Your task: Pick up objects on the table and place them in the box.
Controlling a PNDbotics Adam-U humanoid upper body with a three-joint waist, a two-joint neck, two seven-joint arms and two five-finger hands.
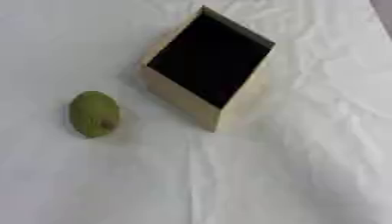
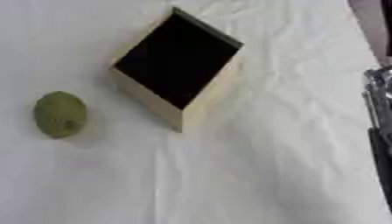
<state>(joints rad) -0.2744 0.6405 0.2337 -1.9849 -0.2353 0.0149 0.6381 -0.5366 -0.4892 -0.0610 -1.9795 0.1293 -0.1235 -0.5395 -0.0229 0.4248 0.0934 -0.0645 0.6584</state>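
Note:
A green oval fruit (image 1: 94,113) lies on the white cloth at the left, with a small dark spot near its lower end. To its right stands a light wooden box (image 1: 177,95), turned cornerwise, its inside dark and nothing visible in it. The fruit is apart from the box by a short gap. In the right eye view a strip of my right arm (image 2: 378,144), silver above and black below, shows along the right edge, well away from both things. Neither hand itself shows in either view.
A wrinkled white cloth (image 1: 306,166) covers the table. A darker strip (image 2: 367,22) shows past the cloth's edge at the upper right corner.

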